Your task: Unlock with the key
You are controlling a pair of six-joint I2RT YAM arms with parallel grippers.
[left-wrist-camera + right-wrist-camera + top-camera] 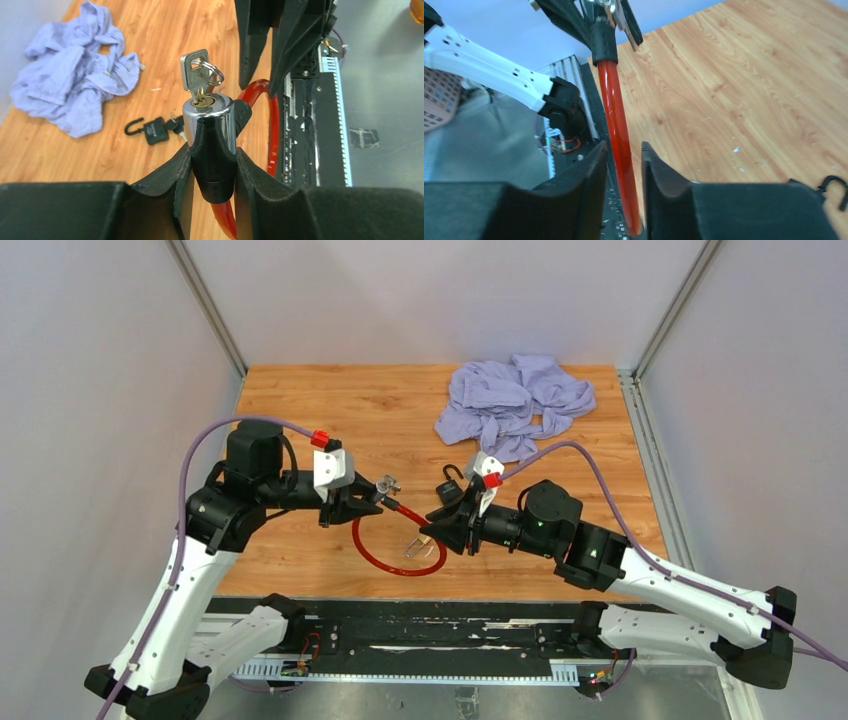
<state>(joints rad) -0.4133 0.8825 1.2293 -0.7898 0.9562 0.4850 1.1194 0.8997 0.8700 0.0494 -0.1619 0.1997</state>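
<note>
Left fingers (165, 187) clamped on chrome-and-black lock cylinder (220, 112), frame centre; silver key (192, 72) sits in its keyway. Right fingers (664, 187) apart, loosely straddling red lock cable (616, 110). Do well: hold cylinder steady, pinch key head squarely, turn without bending.

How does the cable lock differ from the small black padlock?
The cable lock is held raised in the left gripper; the padlock lies on the table. The cable lock is chrome with a red cable and a key inserted; the padlock is black, its shackle open.
</note>
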